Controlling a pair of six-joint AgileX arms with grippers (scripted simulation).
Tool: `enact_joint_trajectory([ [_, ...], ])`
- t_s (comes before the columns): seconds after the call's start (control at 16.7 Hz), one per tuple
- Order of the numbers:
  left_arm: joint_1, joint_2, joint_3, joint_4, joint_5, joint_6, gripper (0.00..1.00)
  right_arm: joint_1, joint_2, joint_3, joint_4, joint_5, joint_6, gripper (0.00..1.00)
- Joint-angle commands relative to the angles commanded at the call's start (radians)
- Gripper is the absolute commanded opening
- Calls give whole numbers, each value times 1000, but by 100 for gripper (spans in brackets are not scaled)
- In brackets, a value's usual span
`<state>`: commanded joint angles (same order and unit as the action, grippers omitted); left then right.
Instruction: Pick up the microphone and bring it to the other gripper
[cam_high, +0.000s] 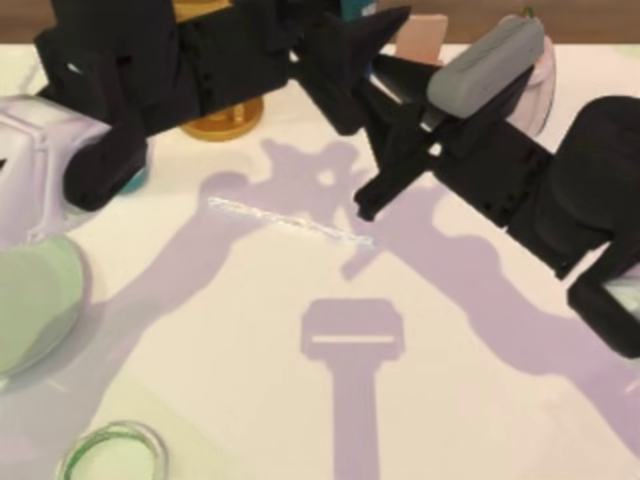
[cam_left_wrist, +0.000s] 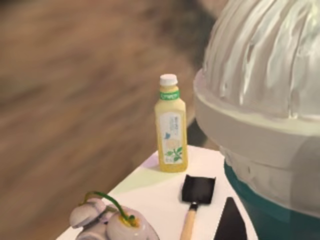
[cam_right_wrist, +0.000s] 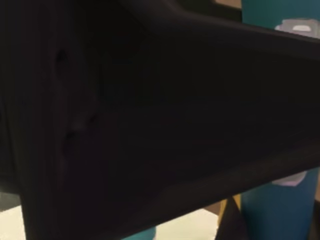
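From above, our 2 arms meet over the far edge of the table (cam_high: 250, 350), a little right of its middle. The left gripper (cam_high: 350, 60) reaches in from the far left corner and the right gripper (cam_high: 375, 135) from the right edge, its 2 fingers spread apart with their tips close to the left claw. The microphone itself is mostly hidden here under the black arms. A gold stand (cam_high: 225, 120) sits by the far edge beneath the left arm. In the left wrist view the microphone (cam_left_wrist: 260, 125) fills one side, its ribbed white head above the teal handle and 1 black fingertip (cam_left_wrist: 230, 220) right beside the handle. We judge the left claw to be closed on that handle, holding it off the table. Beyond it stand a yellow bottle (cam_left_wrist: 171, 130) and a small black shovel (cam_left_wrist: 197, 192) near a table corner. The right wrist view is mostly dark, blocked by the other claw, with the microphone's (cam_right_wrist: 280, 210) teal handle and its white switch patch showing past it. We judge the toy light, stiff and smooth, so likely to slip. The rounded head offers no flat faces, so the free stretch of handle is the place for the right claw to take it.
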<state>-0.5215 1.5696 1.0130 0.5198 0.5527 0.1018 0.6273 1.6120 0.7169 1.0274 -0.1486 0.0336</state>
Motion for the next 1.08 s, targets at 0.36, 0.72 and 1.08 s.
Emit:
enact_joint_trajectory([
  [0.36,0,0,0,0,0,0,0,0,0,0,0,0,0,0],
  [0.72,0,0,0,0,0,0,0,0,0,0,0,0,0,15],
  [1.08,0,0,0,0,0,0,0,0,0,0,0,0,0,60],
])
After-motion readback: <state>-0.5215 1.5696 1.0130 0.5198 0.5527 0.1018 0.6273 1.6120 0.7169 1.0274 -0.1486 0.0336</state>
